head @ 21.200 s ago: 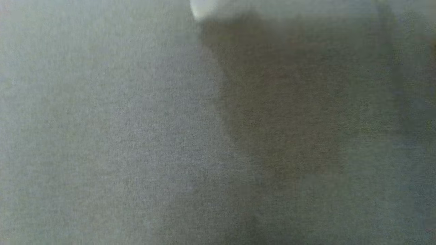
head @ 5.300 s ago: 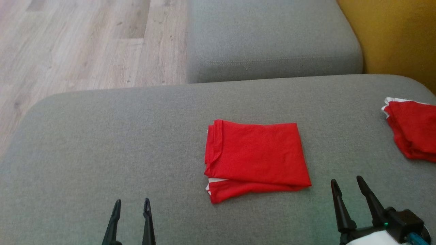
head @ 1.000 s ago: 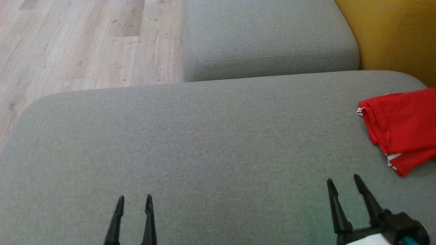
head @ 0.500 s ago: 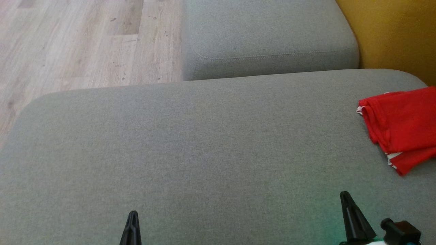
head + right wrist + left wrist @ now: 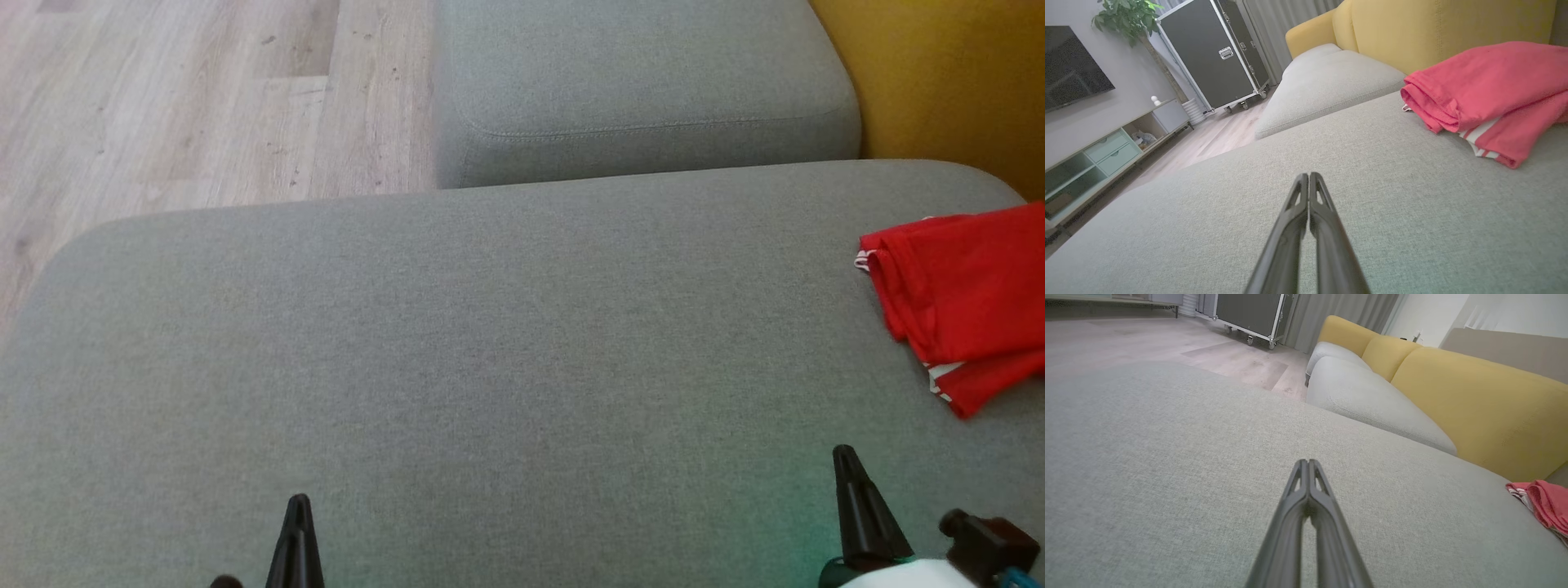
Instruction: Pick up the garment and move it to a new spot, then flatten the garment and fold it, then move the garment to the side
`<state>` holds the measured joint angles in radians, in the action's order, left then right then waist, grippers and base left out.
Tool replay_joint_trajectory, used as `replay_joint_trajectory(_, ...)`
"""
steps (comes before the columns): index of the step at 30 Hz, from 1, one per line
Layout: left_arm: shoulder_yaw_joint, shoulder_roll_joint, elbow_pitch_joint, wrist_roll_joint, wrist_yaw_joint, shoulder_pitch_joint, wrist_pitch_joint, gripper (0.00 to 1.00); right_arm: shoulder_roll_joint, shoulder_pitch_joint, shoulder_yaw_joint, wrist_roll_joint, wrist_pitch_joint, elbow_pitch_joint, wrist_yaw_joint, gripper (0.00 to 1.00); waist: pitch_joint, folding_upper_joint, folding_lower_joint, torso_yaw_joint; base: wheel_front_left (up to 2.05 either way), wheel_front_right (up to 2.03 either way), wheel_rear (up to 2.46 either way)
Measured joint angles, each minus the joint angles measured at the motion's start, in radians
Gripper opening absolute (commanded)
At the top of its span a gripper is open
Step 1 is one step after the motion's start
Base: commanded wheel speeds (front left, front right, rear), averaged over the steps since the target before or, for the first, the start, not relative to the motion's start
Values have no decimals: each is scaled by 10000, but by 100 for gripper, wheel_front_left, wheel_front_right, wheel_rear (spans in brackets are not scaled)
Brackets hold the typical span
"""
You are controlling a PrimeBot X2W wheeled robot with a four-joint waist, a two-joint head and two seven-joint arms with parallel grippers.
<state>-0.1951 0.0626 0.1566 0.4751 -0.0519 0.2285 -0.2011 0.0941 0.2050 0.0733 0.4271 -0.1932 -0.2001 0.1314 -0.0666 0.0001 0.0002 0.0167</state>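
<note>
The folded red garment [image 5: 963, 294] with white stripes lies at the right edge of the grey sofa cushion [image 5: 490, 343], partly cut off by the head view's border. It also appears as a folded red garment [image 5: 1486, 98] at the upper right of the right wrist view and a small red garment [image 5: 1543, 504] far right in the left wrist view. My left gripper [image 5: 298, 502] sits shut at the bottom left, over bare cushion. My right gripper [image 5: 845, 453] is shut at the bottom right, short of the garment and holding nothing.
A second grey seat cushion [image 5: 637, 82] lies beyond, with the yellow sofa back [image 5: 939, 73] to the right. Wooden floor [image 5: 180, 106] runs at the upper left. A black wheeled case [image 5: 1216, 57] and a TV cabinet [image 5: 1106, 155] stand across the room.
Both grippers went from open to shut within the last second. Five seconds ago the folded garment lay mid-cushion; it now rests at the right edge.
</note>
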Motion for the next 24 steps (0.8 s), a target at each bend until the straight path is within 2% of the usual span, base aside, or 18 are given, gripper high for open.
replay_joint_trajectory(24, 389, 59, 267, 2748, 349, -586, 594, 0, 0, -591, -318, 2819, 577, -128, 0, 0, 162, 0, 0, -38, 0, 0, 0)
